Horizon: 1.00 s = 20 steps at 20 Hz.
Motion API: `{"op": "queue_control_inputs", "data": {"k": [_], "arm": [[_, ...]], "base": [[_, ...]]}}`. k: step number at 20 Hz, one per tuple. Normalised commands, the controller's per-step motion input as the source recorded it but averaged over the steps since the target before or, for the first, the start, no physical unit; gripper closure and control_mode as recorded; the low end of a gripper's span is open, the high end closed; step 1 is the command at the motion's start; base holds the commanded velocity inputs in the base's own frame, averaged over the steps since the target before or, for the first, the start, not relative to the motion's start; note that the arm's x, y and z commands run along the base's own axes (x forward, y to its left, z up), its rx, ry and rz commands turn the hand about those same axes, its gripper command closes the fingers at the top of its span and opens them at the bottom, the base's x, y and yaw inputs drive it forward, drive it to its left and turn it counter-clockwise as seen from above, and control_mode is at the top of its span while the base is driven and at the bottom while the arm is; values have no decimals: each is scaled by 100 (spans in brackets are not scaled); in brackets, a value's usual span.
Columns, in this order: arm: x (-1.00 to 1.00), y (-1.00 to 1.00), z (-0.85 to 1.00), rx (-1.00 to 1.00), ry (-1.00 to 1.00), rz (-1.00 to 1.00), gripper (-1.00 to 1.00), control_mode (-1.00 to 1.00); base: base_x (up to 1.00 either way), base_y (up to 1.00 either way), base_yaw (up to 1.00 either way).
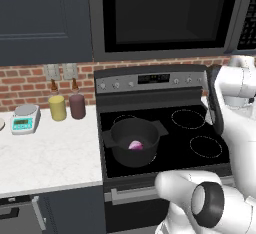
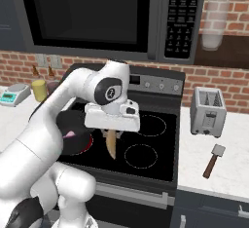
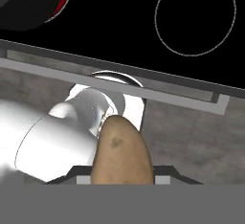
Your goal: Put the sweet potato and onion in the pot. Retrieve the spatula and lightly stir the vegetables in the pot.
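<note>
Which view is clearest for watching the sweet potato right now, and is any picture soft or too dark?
Right base view: evenly lit, sweet potato hanging from the tool, crisp against the black stove. Hand view: the tuber sits very close and looks soft. Left base view: the pot is dark on dark, but the onion stands out.

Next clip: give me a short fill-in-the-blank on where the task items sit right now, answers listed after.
1. The onion lies inside the ____.
2. The gripper has its jaws shut on the ____, hanging over the stovetop.
3. The spatula lies on the counter in front of the ____.
4. Beside the scale, a yellow bottle stands next to a ____ one.

Missing words: pot; sweet potato; toaster; brown
</note>
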Motion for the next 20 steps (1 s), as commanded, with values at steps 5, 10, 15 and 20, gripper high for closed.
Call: {"op": "queue_control_inputs", "data": {"k": [5, 10, 15, 20], "arm": [[16, 100, 5, -12, 0, 27, 100, -100], [40, 100, 0, -2, -3, 12, 100, -100], [57, 100, 0, 0, -17, 4, 100, -100], [87, 97, -11, 0, -4, 1, 100, -100]], "base": [[0, 0, 0], [0, 0, 0], [0, 0, 0], [0, 0, 0]]}}
